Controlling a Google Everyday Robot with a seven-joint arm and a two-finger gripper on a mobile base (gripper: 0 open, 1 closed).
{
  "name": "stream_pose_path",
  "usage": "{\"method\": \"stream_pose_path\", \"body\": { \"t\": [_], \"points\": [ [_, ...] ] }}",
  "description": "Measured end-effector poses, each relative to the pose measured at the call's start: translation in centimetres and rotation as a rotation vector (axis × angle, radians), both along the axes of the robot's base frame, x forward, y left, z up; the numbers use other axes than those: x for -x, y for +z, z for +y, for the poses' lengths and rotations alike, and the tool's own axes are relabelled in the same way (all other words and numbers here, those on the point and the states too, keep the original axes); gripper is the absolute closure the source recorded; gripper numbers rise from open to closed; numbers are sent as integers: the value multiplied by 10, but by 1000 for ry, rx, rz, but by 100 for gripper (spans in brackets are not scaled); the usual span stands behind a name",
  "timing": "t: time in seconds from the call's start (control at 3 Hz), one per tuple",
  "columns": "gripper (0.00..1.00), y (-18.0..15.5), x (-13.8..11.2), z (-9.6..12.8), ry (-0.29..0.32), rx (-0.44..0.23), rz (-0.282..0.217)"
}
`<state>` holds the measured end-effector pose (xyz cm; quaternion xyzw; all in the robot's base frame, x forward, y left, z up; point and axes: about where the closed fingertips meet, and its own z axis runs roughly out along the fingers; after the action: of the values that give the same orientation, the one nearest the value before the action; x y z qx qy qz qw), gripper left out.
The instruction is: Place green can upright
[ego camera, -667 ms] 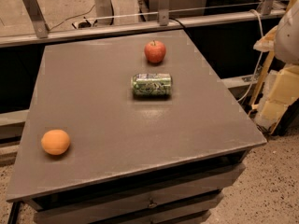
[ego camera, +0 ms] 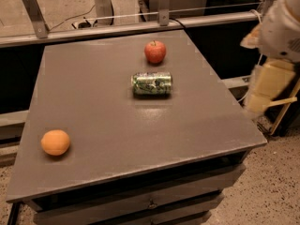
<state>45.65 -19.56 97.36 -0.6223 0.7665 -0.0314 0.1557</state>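
Camera view. The arm (ego camera: 281, 29) at the right margin has shifted slightly leftward, toward the table (ego camera: 93, 93), since the earlier frame. It carries the cream-coloured pincer (ego camera: 263, 92) with it. The pincer hangs off the table's right edge, well apart from everything on top. It is wide open; it is not holding the can.

Nothing on the table has moved. The green can (ego camera: 152, 84) lies on its side near the middle of the table, long axis running left to right, untouched. The red apple (ego camera: 155, 51) sits just behind it, with a clear gap between them. The orange (ego camera: 55, 142) rests well apart, near the front-left corner.

The small inward drift of the arm reads as the start of an approach. The task itself appears wholly undone: the can has yet to be gripped, turned onto one silver end and released standing.

The table top is flat, matte grey and unmarked, with a faint sheen in front of the can. Drawer fronts (ego camera: 150, 203) show beneath its front edge. Behind the table runs a metal rail (ego camera: 117, 28) with upright brackets, and beyond it a cable trails across pale floor. Speckled flooring (ego camera: 276, 186) shows at lower right.
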Motion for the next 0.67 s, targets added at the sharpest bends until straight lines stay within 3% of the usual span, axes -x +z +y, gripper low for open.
{"method": "stream_pose_path", "body": {
  "t": [0.67],
  "points": [
    [0, -33, -93, 144, 261, 3, 51]
  ]
}}
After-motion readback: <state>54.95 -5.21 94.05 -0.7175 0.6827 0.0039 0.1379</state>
